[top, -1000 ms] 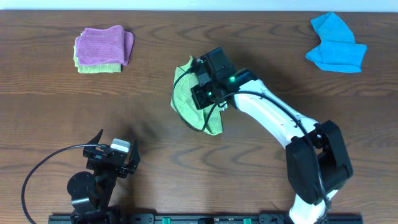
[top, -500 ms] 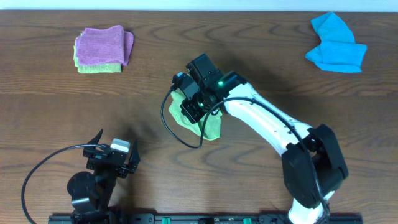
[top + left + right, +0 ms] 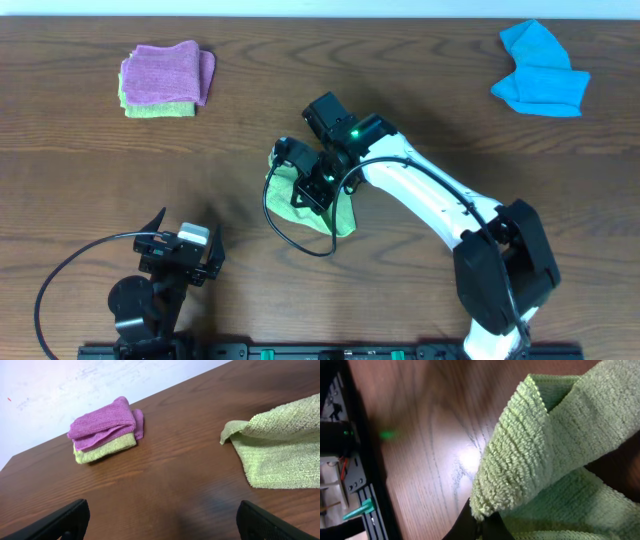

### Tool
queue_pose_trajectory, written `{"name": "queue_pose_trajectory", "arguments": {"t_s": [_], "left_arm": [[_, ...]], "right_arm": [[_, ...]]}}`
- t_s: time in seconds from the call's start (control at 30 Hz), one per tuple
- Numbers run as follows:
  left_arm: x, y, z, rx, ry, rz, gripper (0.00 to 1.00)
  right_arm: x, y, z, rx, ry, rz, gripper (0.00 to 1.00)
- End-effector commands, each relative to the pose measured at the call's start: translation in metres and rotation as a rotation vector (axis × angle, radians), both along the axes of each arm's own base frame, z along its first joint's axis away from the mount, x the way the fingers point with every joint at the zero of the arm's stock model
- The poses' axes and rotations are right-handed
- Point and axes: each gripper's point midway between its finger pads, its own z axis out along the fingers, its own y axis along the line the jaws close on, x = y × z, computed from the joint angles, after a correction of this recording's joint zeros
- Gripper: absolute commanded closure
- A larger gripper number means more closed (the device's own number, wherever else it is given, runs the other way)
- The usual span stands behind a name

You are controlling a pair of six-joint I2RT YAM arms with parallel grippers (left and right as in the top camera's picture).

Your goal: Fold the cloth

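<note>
1. The cloth: lime-green, looped microfiber pile, stitched hem. It lies bunched near the table centre. One edge is lifted and doubled over into a thick roll.
2. Right gripper: jaws clenched, grasping the rolled edge of the cloth. The arm covers most of the cloth from overhead, so the extent lying flat cannot be told.
3. Left gripper: jaws released wide, holding nothing, at 7 o'clock, well apart from the cloth.
4. Table: dark brown wood grain, slight sheen.
5. Purple cloth: folded, stacked on a folded lime-green one, at 10 o'clock.
6. Blue cloth: crumpled, at 2 o'clock.
7. Black cable: loops beside the cloth.
</note>
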Motion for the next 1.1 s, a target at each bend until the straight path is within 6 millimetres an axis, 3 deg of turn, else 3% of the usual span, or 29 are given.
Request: {"name": "queue_pose_trajectory", "arguments": {"t_s": [0.0, 0.03, 0.07, 0.23, 0.43, 0.53, 0.57, 0.6, 0.63, 0.7, 0.9, 1.07], "left_arm": [[-0.001, -0.004, -0.010, -0.013, 0.025, -0.017, 0.05], [-0.001, -0.004, -0.010, -0.013, 0.025, -0.017, 0.05], [-0.001, -0.004, -0.010, -0.013, 0.024, -0.017, 0.05], [-0.001, -0.004, -0.010, -0.013, 0.025, -0.017, 0.05], [-0.001, -0.004, -0.010, -0.013, 0.025, -0.017, 0.05], [-0.001, -0.004, -0.010, -0.012, 0.024, -0.018, 0.05], [-0.001, -0.004, -0.010, -0.013, 0.024, -0.017, 0.05], [-0.001, -0.004, -0.010, -0.013, 0.025, -0.017, 0.05], [-0.001, -0.004, -0.010, -0.013, 0.024, -0.017, 0.05], [-0.001, -0.004, -0.010, -0.013, 0.025, -0.017, 0.05], [-0.001, -0.004, -0.010, -0.013, 0.024, -0.017, 0.05], [-0.001, -0.004, -0.010, -0.013, 0.025, -0.017, 0.05]], "right_arm": [[-0.005, 0.009, 0.013, 0.047, -0.018, 0.052, 0.72], [-0.005, 0.008, 0.012, 0.037, -0.014, 0.040, 0.21], [-0.004, 0.007, 0.011, 0.029, -0.016, 0.035, 0.01], [0.001, -0.002, 0.006, -0.030, -0.046, 0.020, 0.01], [0.042, -0.039, -0.011, -0.282, -0.199, -0.181, 0.01], [0.055, -0.053, -0.013, -0.348, -0.253, -0.222, 0.14], [0.061, -0.058, -0.013, -0.364, -0.272, -0.248, 0.43], [0.068, -0.062, -0.013, -0.374, -0.282, -0.288, 0.61], [0.072, -0.065, -0.013, -0.375, -0.286, -0.318, 0.77], [0.082, -0.072, -0.012, -0.365, -0.277, -0.382, 0.97], [0.097, -0.098, -0.023, -0.349, -0.211, -0.470, 0.98], [0.096, -0.100, -0.040, -0.326, -0.138, -0.474, 0.98]]}}
